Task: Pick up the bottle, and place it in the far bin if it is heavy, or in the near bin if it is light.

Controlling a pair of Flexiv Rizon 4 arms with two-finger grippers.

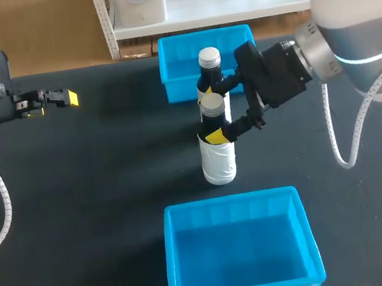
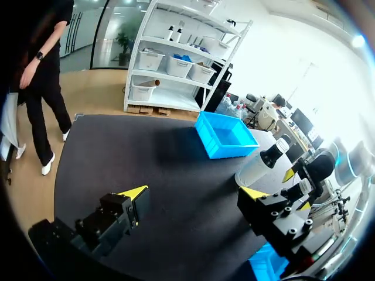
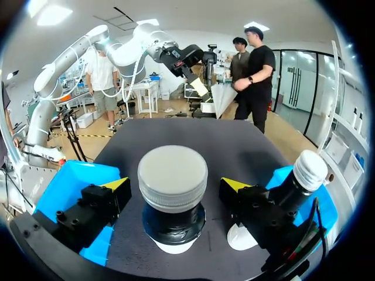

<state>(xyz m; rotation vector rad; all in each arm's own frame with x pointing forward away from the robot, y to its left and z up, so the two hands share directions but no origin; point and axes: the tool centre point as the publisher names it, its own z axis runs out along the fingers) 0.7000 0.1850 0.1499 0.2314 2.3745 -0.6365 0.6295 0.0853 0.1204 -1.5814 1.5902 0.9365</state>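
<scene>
Your right gripper (image 1: 209, 115) comes in from the right and sits mid-counter, fingers spread either side of the bottle (image 1: 218, 157) at its neck, just under the cap. In the right wrist view the cap is dead centre between the two yellow tips with a slim gap on each side, so the fingers stand apart and are not clamped. The bottle is upright on the counter (image 1: 97, 184): white body, dark neck, white cap.

A second bottle (image 1: 209, 62) stands upright just past the gripper's far finger, close behind the first. The right wrist view puts it right beside that finger, on the outer side. It's the nearest thing in the way. It stands at the front of the far bin (image 1: 170, 46); can't tell if it touches the bin wall.

The far bin lies beyond the gripper, past the second bottle. The near bin (image 1: 231, 199) is on the gripper's opposite side, apart from the bottle with bare counter between. Both bins are blue.

Your left gripper (image 2: 193, 193) is well apart from all this at the counter's left side, fingers wide apart with nothing between them and bare counter under it. In its wrist view the far bin, both bottles and the right gripper sit ahead, off to one side.
</scene>
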